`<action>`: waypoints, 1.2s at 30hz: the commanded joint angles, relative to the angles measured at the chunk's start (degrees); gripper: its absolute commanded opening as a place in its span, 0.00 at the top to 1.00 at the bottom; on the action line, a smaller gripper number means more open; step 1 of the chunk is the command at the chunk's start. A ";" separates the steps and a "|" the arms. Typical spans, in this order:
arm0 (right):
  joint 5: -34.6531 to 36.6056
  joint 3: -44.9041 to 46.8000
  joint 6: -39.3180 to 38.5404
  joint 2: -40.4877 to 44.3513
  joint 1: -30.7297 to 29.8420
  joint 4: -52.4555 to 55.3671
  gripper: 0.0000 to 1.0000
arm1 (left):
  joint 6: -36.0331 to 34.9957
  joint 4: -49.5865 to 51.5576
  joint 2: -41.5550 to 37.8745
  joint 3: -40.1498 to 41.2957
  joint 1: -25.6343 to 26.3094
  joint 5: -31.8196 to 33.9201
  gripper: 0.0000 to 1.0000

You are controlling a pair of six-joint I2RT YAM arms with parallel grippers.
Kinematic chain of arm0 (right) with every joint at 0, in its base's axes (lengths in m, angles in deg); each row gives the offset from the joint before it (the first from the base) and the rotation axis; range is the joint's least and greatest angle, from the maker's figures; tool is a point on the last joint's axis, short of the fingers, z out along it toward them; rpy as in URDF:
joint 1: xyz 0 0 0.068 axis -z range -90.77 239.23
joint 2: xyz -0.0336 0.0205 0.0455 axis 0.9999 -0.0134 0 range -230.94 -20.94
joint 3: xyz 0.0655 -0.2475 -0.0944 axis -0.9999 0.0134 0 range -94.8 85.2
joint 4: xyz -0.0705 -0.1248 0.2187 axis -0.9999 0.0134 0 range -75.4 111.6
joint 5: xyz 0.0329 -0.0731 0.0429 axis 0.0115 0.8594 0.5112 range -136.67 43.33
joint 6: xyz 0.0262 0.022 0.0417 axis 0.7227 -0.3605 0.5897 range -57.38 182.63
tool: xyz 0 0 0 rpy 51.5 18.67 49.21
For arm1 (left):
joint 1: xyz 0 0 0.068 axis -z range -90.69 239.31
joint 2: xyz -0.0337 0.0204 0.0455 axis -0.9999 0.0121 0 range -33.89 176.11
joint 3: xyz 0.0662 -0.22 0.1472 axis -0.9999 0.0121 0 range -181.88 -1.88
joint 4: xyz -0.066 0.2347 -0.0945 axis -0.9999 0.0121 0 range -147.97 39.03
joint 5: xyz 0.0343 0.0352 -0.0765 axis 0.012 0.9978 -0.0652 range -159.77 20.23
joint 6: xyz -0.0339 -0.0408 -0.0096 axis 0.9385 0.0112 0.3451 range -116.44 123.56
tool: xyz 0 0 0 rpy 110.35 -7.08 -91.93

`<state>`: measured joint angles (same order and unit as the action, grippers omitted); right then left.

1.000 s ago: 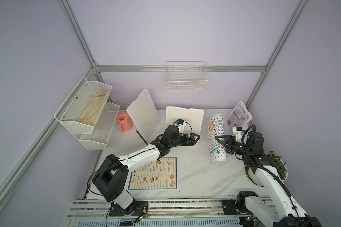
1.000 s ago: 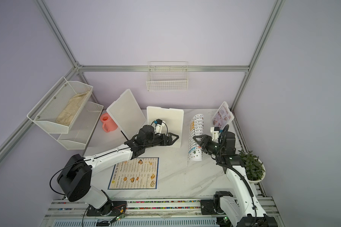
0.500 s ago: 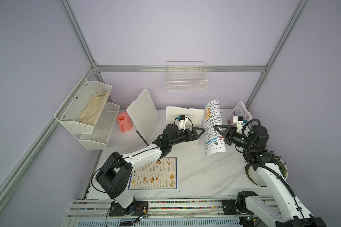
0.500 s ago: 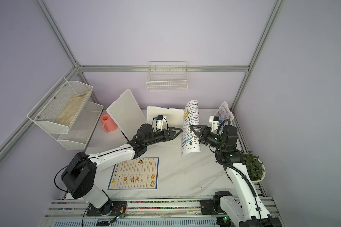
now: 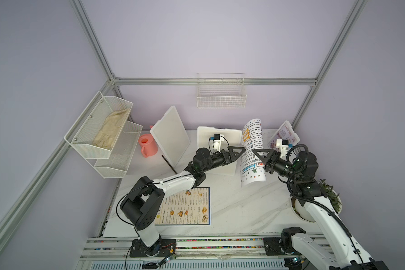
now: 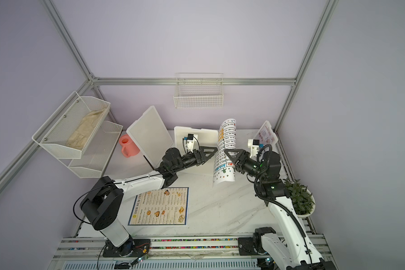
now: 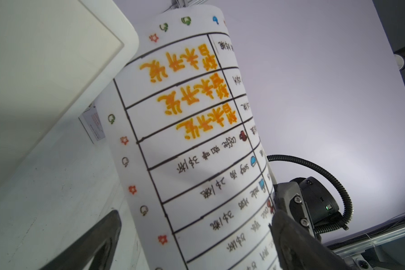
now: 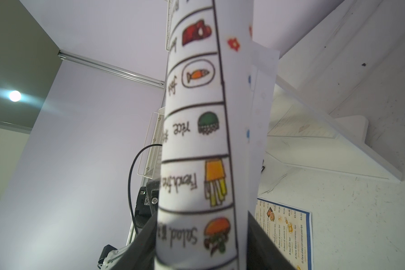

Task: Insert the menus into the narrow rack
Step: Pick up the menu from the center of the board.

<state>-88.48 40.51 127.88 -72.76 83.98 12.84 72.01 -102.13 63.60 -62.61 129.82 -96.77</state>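
My right gripper (image 5: 255,153) (image 6: 227,153) (image 8: 201,243) is shut on the white table sheet (image 5: 253,168) (image 6: 223,173) (image 8: 197,128). It holds the sheet curled and upright above the table. My left gripper (image 5: 241,149) (image 6: 213,150) (image 7: 194,238) is open, and its tips reach the sheet's (image 7: 185,140) other side, with the curl between its spread fingers. The "DIM SUM INN" menu (image 5: 185,207) (image 6: 160,207) lies flat near the front. The small card menu (image 5: 284,136) (image 6: 265,135) leans at the back right. The narrow wire rack (image 5: 221,98) (image 6: 198,98) hangs on the back wall.
Two white boards (image 5: 171,135) (image 5: 216,133) lean at the back, and a pink cup (image 5: 147,145) stands beside them. A two-tier mesh shelf (image 5: 103,135) with a cloth is fixed to the left wall. A potted plant (image 5: 330,198) stands at the right edge.
My right gripper has lifted the curled sheet up and to the left. My left gripper has moved right until its tips meet the sheet.
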 commanded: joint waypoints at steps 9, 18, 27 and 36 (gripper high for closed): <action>2.20 -0.64 0.50 4.00 -0.27 -0.40 0.47 | 2.03 -3.12 2.44 -4.51 0.43 -1.60 0.00; 1.52 -0.02 3.10 3.45 -0.21 -4.04 0.47 | 4.76 -7.59 4.60 -6.44 1.15 -2.79 0.00; 3.06 1.03 3.72 5.16 -0.20 -3.58 0.47 | 6.87 -10.00 6.56 -7.86 1.41 -3.95 0.00; 5.55 2.38 4.00 7.47 -0.24 -1.44 0.48 | 8.61 -11.88 8.86 -10.80 2.08 -5.16 0.00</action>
<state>-84.56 41.56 130.26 -66.46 83.95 11.33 79.61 -110.20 72.00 -69.69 131.50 -100.66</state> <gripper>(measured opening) 0.525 0.997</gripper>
